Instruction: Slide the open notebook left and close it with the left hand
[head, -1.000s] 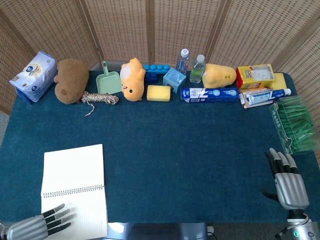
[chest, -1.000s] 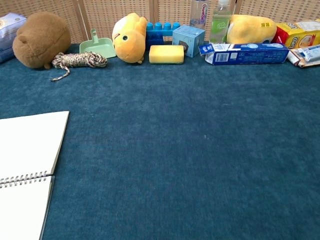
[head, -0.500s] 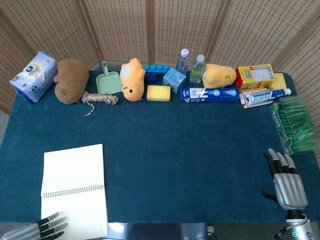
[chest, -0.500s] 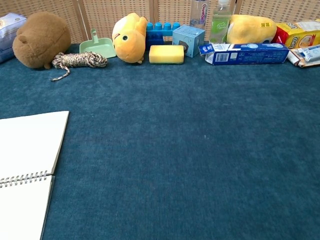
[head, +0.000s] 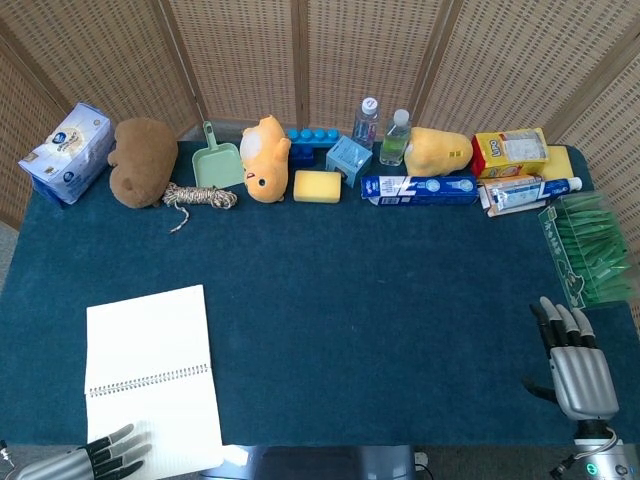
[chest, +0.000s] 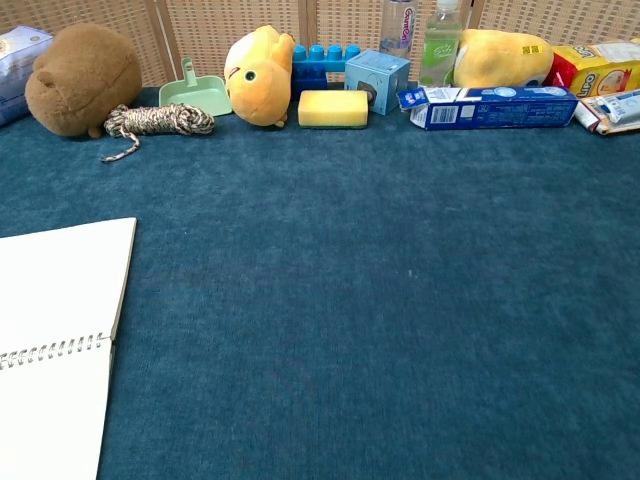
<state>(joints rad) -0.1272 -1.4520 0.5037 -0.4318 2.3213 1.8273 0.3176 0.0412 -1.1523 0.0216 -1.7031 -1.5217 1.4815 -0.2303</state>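
Here the open notebook (head: 152, 380) is found at the near-left of the table (head: 380, 300), its long axis running away from the robot and its spiral binding lying crosswise between the two pages. The left hand (head: 95, 458) is laid on the nearest page at its near-left corner, fingers apart and nothing clasped, so the notebook stretches ahead and slightly right of it. The right hand (head: 575, 365), empty with fingers spread, is well apart at the far right, so the left is judged much the nearer.

Everything lines up along the back edge around the yellow sponge (head: 317, 185): orange plush (head: 264, 158) just left, then green dustpan (head: 217, 162), rope (head: 200, 196), brown plush (head: 142, 161); toothpaste box (head: 418, 189) lies right.
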